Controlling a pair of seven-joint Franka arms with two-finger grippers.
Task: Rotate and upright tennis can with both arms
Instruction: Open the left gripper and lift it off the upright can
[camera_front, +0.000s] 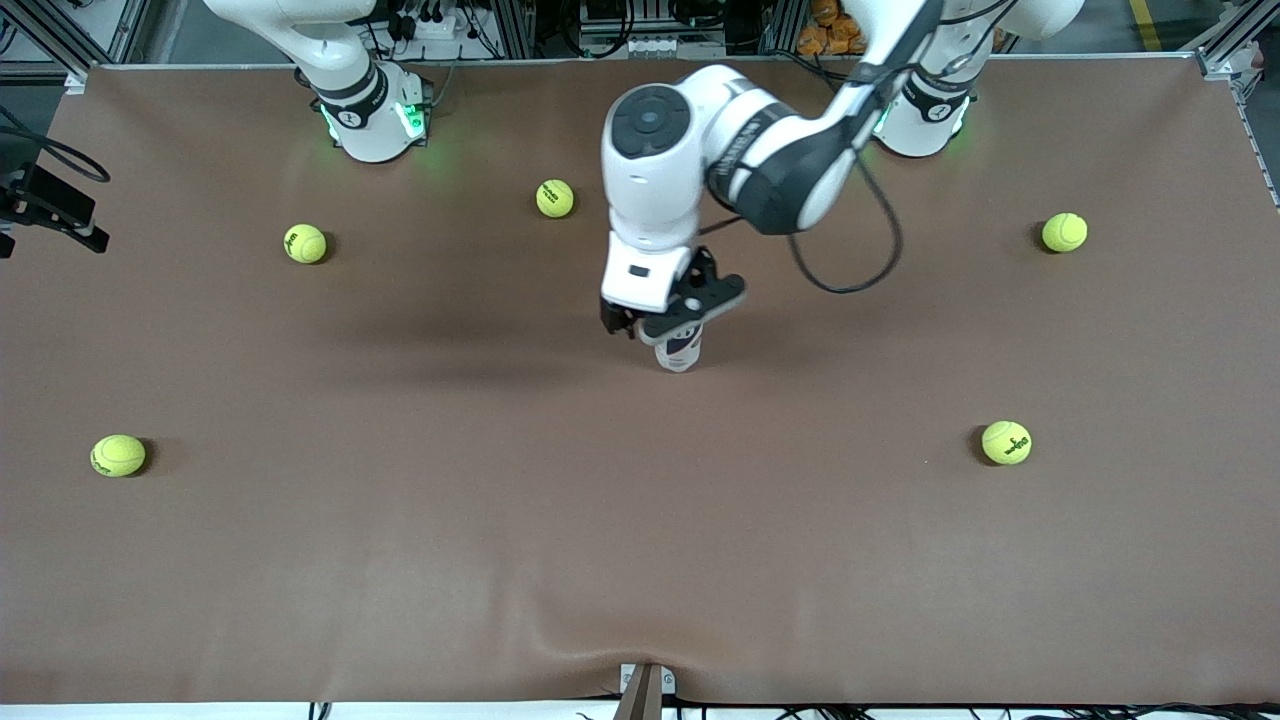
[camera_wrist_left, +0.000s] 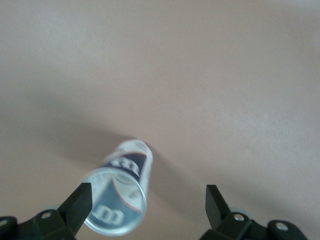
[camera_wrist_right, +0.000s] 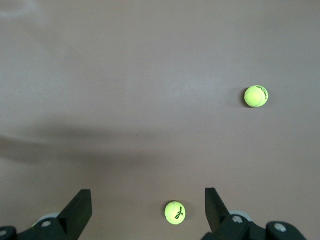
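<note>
The tennis can (camera_front: 680, 350) stands upright near the middle of the table (camera_front: 500, 560), a little closer to the edge where the arm bases are than to the edge nearest the front camera. The left gripper (camera_front: 672, 320) is directly above its top – in the left wrist view the fingers are spread wide, and one fingertip (camera_wrist_left: 80, 200) is just beside the can's rim (camera_wrist_left: 114, 207) while the other stands well apart from it; I cannot tell if that finger touches the can. The left gripper holds nothing. The right gripper (camera_wrist_right: 148, 210) is also wide open and empty, over bare table with two tennis balls (camera_wrist_right: 174, 212) below it – the right arm waits near its base, toward the right arm's end of the table
</note>
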